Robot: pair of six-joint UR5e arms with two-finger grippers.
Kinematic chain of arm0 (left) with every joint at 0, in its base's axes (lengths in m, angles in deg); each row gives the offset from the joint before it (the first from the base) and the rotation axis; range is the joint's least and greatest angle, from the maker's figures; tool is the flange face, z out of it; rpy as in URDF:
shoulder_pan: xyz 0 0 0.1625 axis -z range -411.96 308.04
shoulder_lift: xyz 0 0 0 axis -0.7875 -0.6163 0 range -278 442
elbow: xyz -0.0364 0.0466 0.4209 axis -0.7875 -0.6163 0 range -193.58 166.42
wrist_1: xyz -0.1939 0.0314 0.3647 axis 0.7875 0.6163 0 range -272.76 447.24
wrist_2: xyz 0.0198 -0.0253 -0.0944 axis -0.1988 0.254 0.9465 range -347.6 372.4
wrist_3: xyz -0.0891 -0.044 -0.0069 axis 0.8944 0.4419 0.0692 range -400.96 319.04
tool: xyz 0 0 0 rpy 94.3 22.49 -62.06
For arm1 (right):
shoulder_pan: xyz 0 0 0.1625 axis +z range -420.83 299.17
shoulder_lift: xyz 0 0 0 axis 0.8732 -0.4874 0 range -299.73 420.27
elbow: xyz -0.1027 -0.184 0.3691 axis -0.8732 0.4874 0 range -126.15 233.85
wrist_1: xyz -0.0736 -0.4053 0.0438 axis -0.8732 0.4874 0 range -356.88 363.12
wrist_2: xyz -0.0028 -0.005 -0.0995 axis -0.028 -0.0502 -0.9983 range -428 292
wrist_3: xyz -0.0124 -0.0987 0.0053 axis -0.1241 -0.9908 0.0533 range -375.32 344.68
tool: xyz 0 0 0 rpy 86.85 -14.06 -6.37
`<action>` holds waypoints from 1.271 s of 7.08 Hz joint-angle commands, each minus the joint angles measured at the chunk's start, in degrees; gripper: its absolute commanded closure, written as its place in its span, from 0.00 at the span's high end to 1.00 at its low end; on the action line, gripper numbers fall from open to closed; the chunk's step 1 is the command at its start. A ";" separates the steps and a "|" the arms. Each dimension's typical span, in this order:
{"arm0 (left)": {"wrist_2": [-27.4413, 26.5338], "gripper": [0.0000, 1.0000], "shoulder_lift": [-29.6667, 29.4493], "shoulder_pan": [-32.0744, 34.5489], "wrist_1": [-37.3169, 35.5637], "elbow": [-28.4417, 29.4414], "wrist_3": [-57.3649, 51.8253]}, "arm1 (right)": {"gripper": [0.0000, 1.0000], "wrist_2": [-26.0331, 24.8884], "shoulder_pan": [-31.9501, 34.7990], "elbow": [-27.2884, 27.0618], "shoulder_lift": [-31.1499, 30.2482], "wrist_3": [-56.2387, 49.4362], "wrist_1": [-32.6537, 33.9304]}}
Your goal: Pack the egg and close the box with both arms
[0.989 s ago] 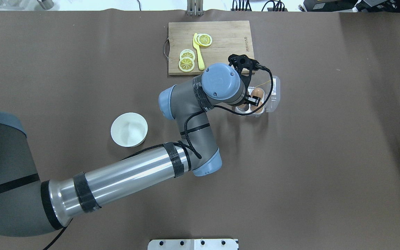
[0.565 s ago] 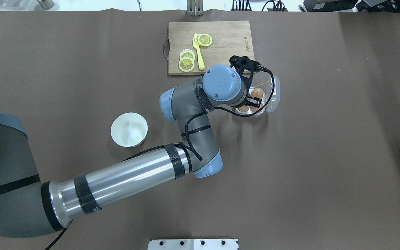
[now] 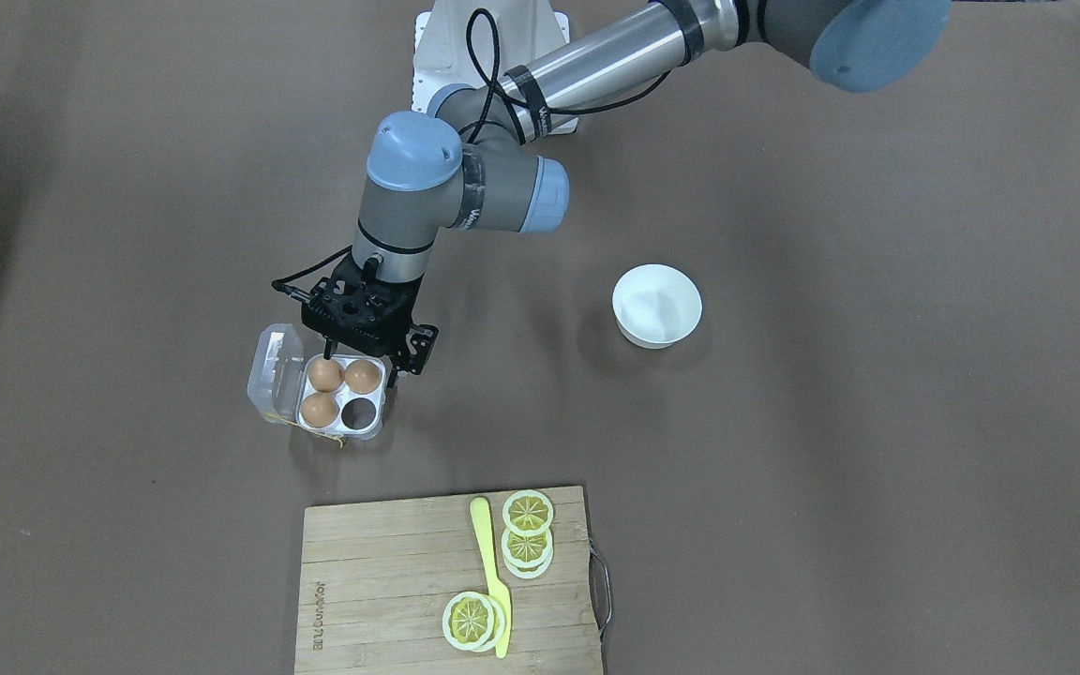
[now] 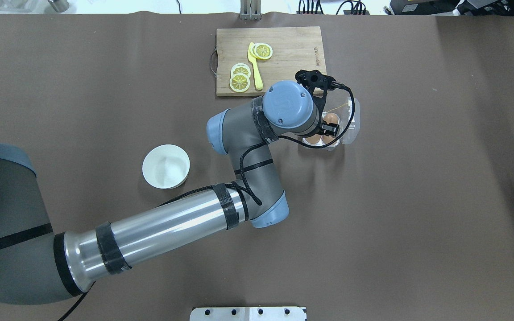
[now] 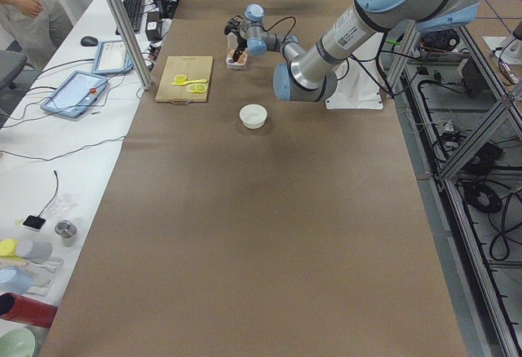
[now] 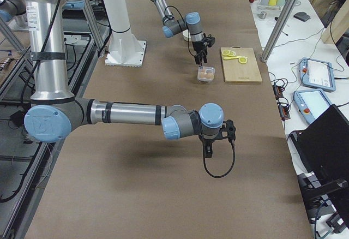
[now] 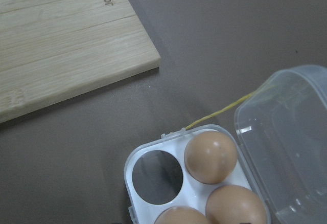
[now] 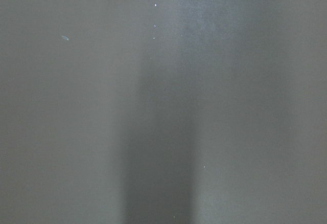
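Right arm (image 6: pixel 131 112): jaws over the counter (image 6: pixel 163 195), can't tell if apart or together. Left arm (image 3: pixel 409 202): jaws apart above box (image 3: pixel 341 393), lid open. Egg (image 3: pixel 362 376) seated in a robot-side cup; one cup empty. Cutting board (image 3: pixel 390 581) beyond.

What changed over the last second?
The left arm stayed over the box while its jaws opened wider. An egg was let go. The three eggs, box, bowl and board stayed put.
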 commanded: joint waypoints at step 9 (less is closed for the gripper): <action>24.75 0.97 18.52 17.23 -29.33 -32.65 -14.79 | 1.00 -0.24 -0.26 2.25 1.60 0.09 -0.16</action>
